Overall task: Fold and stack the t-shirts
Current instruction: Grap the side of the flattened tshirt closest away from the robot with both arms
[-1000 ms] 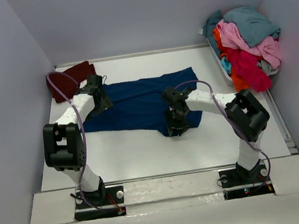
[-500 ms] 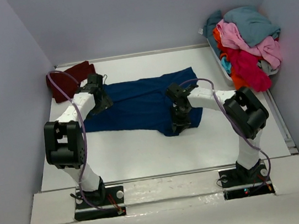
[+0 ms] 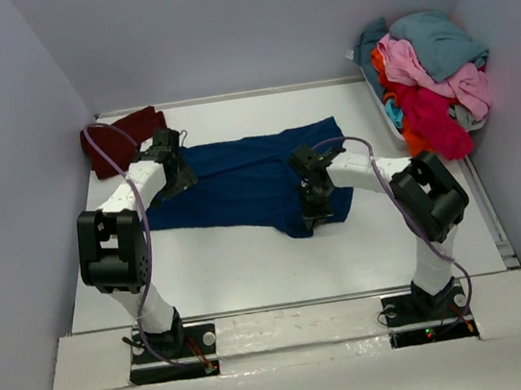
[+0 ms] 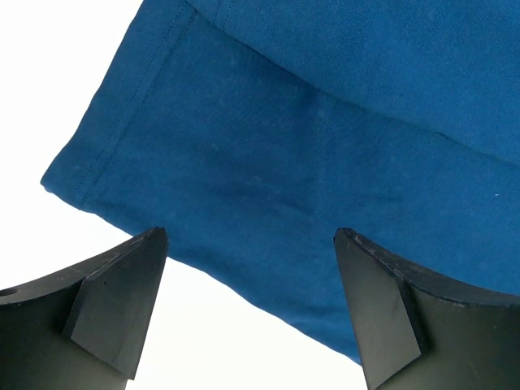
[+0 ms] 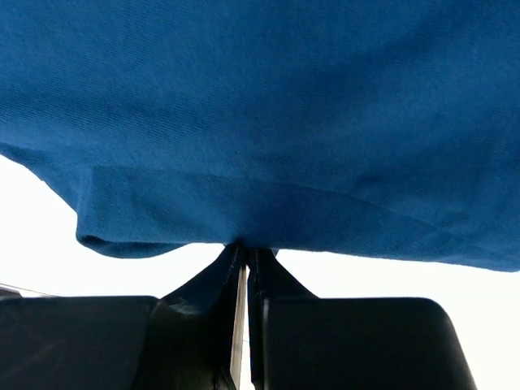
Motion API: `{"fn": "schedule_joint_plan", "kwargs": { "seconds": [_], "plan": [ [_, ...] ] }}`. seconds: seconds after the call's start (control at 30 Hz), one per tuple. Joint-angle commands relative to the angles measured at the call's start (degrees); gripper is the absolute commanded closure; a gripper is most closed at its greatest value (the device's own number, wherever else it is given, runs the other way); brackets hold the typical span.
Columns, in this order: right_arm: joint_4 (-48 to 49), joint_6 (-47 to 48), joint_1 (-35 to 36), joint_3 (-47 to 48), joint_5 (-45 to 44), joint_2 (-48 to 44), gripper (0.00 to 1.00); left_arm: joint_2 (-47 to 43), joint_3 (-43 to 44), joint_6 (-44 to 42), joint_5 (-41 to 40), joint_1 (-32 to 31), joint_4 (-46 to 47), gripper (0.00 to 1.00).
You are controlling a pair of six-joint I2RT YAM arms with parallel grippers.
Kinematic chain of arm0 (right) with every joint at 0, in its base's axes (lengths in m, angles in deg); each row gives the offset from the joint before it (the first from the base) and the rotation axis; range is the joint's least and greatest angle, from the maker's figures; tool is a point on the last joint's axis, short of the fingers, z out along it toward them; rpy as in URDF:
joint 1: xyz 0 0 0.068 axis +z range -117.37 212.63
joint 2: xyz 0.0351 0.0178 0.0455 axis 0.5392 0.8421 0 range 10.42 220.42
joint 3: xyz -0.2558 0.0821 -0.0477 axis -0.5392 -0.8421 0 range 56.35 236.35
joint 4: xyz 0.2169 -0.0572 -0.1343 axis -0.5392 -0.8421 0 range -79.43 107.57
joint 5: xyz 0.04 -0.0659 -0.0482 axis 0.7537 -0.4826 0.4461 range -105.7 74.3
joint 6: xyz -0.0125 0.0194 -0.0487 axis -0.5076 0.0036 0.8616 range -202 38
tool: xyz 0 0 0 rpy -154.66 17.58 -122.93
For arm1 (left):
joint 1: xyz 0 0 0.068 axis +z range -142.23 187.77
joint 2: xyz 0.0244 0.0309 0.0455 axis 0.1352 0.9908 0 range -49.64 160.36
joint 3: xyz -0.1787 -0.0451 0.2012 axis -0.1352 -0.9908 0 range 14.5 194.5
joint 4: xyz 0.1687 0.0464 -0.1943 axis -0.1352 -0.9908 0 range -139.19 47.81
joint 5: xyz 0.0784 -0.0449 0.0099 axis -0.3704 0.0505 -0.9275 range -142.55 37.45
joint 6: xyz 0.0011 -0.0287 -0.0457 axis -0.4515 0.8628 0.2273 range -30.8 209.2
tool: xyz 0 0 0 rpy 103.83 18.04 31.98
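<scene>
Surface: white table [image 3: 251,264], walled cell.
Shirt: blue t-shirt [image 3: 248,177] spread mid-table, between the arms.
Grip R: right hand [image 5: 246,252] clamped on its near edge, likely to lift a fold.
Grip L: left hand [image 4: 249,236] wide open, empty, over the hemmed left corner.
Axis: runs left-right, slightly slanted; collar end unclear.

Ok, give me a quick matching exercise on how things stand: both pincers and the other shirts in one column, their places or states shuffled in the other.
1 left pincer
2 right pincer
3 maroon t-shirt
4 pile of t-shirts

A heaped at the far right
B shut on the near edge of the blue t-shirt
C open over the blue t-shirt, left end
D far left corner of the table

Pairs: 1-C, 2-B, 3-D, 4-A
</scene>
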Motion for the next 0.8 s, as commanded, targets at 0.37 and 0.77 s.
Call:
{"fn": "schedule_joint_plan", "kwargs": {
  "seconds": [0.37,0.77],
  "plan": [
    [-15.55,3.45,2.90,8.23,-2.58,-14.16,0.93,0.69,3.38,-0.90,-1.31,-0.17,-0.73,0.05],
    [-19.86,1.95,4.66,10.16,-4.16,-16.19,0.93,0.34,3.29,-1.43,-1.14,-0.17,-0.38,0.05]
  ]
}}
